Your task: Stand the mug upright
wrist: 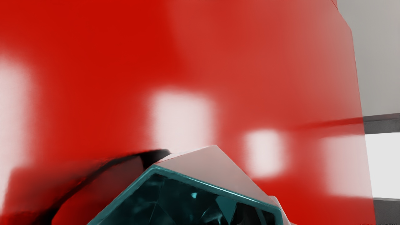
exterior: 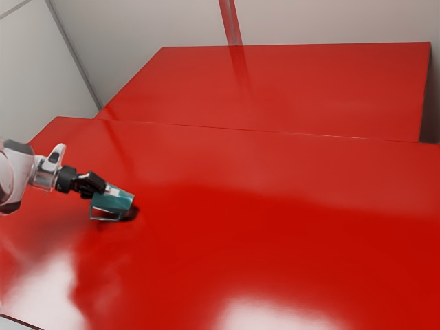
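- The mug (exterior: 114, 201) is tilting just ahead of your hand (exterior: 104, 187), mouth facing it, base pointing away.
- How wide your hand is standing, or whether it is gripping anything, I cannot tell.

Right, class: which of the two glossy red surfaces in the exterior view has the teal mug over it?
The nearer glossy red surface, with the teal mug toward the exterior view's left; the farther red surface lies against the pale wall.
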Controlling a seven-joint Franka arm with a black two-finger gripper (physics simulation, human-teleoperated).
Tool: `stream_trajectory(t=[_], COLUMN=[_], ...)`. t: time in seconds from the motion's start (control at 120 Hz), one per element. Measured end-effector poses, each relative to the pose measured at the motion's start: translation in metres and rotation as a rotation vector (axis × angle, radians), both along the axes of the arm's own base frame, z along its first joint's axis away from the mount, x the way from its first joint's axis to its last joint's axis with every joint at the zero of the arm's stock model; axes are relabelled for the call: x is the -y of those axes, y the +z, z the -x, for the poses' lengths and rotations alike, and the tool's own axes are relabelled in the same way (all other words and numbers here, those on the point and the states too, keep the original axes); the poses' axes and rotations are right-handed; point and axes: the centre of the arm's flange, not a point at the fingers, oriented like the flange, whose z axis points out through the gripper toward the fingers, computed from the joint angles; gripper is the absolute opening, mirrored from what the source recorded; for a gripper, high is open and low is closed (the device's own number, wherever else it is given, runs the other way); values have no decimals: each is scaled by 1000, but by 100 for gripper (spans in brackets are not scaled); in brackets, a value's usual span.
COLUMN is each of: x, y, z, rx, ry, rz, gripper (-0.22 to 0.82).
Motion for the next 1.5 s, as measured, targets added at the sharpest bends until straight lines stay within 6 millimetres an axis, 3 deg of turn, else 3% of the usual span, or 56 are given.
stream_trajectory(t=[0.292,0.5,0.75,0.992,1.258,1.367,1.5], x=[31,95,170,231,288,293,272], y=[48,86,116,121,106,95,85], z=[-18,-48,-67,-79,-80,-78,-74], rx=[100,166,172,158,145,107,39], ry=[-73,-213,-430,-589,-628,-610,-545], rz=[-13,-132,-457,-771,-909,-926,-933], gripper=[-15,-15,-15,-15,-15,-15,-15])
